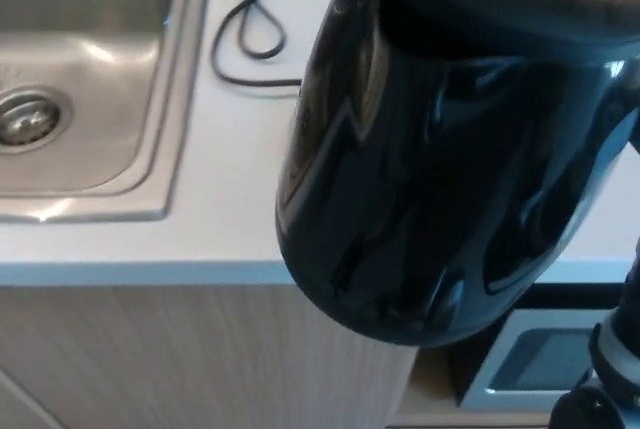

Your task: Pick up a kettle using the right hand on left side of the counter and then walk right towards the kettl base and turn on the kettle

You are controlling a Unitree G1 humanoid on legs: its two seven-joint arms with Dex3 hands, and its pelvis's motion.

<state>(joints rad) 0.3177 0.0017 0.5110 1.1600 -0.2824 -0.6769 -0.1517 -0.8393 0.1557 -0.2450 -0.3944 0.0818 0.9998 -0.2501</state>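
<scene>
Kettle (440, 159) top and cord (250, 29) end beyond frame edge.

A pale counter (230, 199) is being shown, with a stainless sink (80, 99) set into its left part, the drain (25, 117) visible in the basin. A black looped cord (250, 29) is lying directly on the counter just right of the sink. No fingers are seen for reference.

kettle (430, 179): glossy black plastic
sink (90, 99): brushed, shiny metal
counter (230, 209): smooth, pale, matt
cabinet front (180, 359): light wood grain
cord (250, 24): black, matt
</scene>
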